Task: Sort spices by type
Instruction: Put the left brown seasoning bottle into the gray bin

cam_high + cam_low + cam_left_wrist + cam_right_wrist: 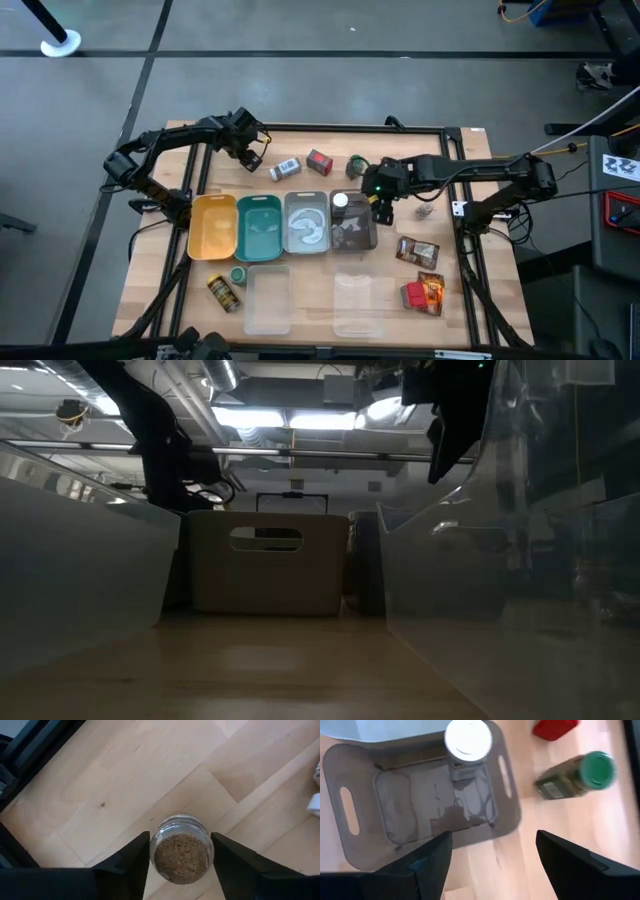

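Item, spice jar (181, 851), lying near the bench's far left corner: my left gripper (181, 862) is closing on its glass body, my right gripper (492, 862) hangs open over the grey tray (360, 770); I judge a straight, slow lift safest

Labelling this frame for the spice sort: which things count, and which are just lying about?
Job: jar of brown spice between the left gripper's fingers; white-capped jar in the grey tray; green-capped jar; red box; pouches; right gripper.
Lying about: clear lids.
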`<move>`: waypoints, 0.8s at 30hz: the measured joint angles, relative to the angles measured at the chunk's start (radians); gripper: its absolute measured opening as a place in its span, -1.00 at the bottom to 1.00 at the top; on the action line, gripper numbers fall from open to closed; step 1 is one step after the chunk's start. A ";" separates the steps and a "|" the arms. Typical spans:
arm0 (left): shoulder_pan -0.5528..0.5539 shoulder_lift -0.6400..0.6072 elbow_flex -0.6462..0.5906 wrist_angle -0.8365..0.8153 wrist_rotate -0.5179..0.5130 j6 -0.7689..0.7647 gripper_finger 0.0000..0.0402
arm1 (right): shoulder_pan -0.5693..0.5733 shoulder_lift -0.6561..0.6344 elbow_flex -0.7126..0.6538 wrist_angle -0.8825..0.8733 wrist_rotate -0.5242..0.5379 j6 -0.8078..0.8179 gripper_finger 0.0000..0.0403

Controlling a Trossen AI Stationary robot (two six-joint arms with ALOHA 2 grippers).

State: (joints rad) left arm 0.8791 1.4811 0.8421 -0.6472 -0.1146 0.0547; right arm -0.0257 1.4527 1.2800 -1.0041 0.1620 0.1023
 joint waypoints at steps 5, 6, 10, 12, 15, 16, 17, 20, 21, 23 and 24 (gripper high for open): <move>0.000 0.000 0.000 -0.003 -0.003 -0.006 -0.21 | 0.000 -0.070 0.000 -0.027 0.064 0.004 0.43; 0.000 0.000 0.000 -0.004 -0.003 -0.006 -0.21 | 0.000 -0.083 0.000 -0.028 0.074 0.003 0.43; 0.000 0.000 0.003 -0.009 -0.002 -0.025 -0.19 | 0.000 -0.128 0.000 -0.046 0.118 0.005 0.43; 0.000 0.001 0.013 -0.032 0.001 -0.027 -0.18 | 0.000 -0.148 0.000 -0.051 0.138 0.007 0.43; 0.000 0.001 0.048 -0.065 0.005 -0.029 -0.18 | 0.000 -0.173 0.000 -0.059 0.144 0.008 0.43; 0.000 0.001 0.065 -0.079 0.008 -0.029 -0.19 | 0.000 -0.180 0.000 -0.063 0.145 0.008 0.43; 0.000 0.001 0.081 -0.097 0.013 -0.029 -0.20 | 0.000 -0.188 0.000 -0.066 0.145 0.009 0.43; 0.001 0.001 0.134 -0.138 0.058 -0.029 -0.19 | 0.000 -0.205 0.000 -0.074 0.155 0.020 0.43; 0.001 0.001 0.154 -0.146 0.081 -0.029 -0.19 | 0.000 -0.208 0.000 -0.080 0.163 0.027 0.43; -0.003 0.001 0.192 -0.163 0.132 -0.029 -0.18 | 0.000 -0.210 0.001 -0.105 0.183 0.047 0.43; -0.007 0.001 0.211 -0.171 0.164 -0.029 -0.18 | 0.000 -0.213 0.000 -0.123 0.193 0.055 0.43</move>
State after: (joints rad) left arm 0.8722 1.4822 1.0535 -0.8182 0.0495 0.0256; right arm -0.0261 1.2396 1.2804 -1.1276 0.3547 0.1574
